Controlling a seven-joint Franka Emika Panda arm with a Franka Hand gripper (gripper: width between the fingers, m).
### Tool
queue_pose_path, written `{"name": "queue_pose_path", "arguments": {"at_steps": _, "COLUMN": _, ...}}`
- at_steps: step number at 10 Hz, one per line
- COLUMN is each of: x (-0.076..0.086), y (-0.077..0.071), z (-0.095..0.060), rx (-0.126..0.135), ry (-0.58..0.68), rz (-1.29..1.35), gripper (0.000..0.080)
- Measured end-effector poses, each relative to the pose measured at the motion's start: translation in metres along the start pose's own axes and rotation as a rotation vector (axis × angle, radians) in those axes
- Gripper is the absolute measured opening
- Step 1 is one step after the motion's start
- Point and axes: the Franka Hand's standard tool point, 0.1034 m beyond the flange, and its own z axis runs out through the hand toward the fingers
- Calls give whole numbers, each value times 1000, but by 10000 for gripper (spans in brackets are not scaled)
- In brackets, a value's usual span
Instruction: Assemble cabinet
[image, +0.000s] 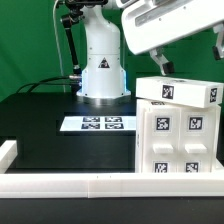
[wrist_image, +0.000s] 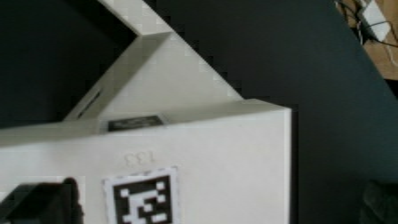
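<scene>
The cabinet (image: 176, 135) is a white blocky box with several black-and-white tags, standing at the exterior view's right near the front. A white slab (image: 178, 92) with a tag lies across its top. My gripper (image: 163, 66) hangs just above that slab's middle. In the wrist view the gripper (wrist_image: 214, 205) is open over the white top (wrist_image: 231, 150), next to a tag (wrist_image: 146, 198). One dark finger (wrist_image: 36, 202) is over the white surface, the other (wrist_image: 386, 200) is beyond its edge. Nothing is held.
The marker board (image: 95, 123) lies flat on the black table in front of the robot base (image: 103, 70). A white rail (image: 70, 184) runs along the front edge and a short one (image: 6, 152) at the left. A white edge (wrist_image: 118, 18) crosses the wrist view.
</scene>
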Motion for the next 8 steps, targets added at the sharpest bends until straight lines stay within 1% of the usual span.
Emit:
{"name": "queue_pose_path", "arguments": {"at_steps": 2, "x": 3, "y": -5, "z": -5, "rx": 11, "ry": 12, "rz": -59, "gripper": 797}}
{"name": "queue_pose_path", "arguments": {"at_steps": 6, "x": 4, "y": -4, "z": -3, "rx": 6, "ry": 13, "rz": -350, "gripper": 797}}
{"name": "queue_pose_path", "arguments": {"at_steps": 8, "x": 8, "y": -2, "z": -4, "rx": -27, "ry": 40, "rz": -747, "gripper": 797}}
